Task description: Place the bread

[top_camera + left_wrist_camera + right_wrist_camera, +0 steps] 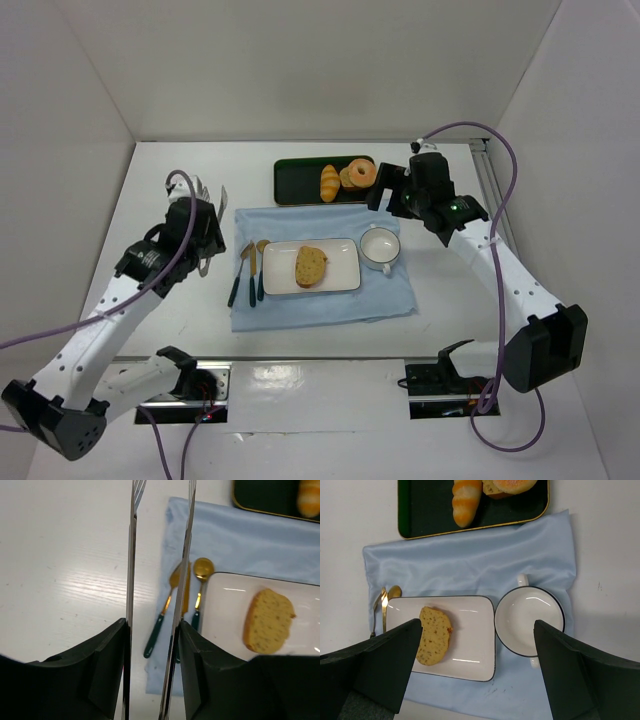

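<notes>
The bread (311,266), a tan oval slice with a darker crust, lies flat on the white rectangular plate (340,275) on the blue cloth. It shows in the left wrist view (267,621) and the right wrist view (434,635) too. My left gripper (212,195) is part open and holds metal tongs, left of the cloth; their long arms stand apart over the bare table. My right gripper (388,195) is open and empty, held high near the tray's right end. In its wrist view the gripper (477,630) spans the plate (470,655) and the bowl.
A white bowl (380,248) with a dark rim sits right of the plate. A fork, knife and spoon (248,270) with green handles lie left of it. A dark tray (300,180) at the back holds a golden roll (329,182) and a donut (358,174).
</notes>
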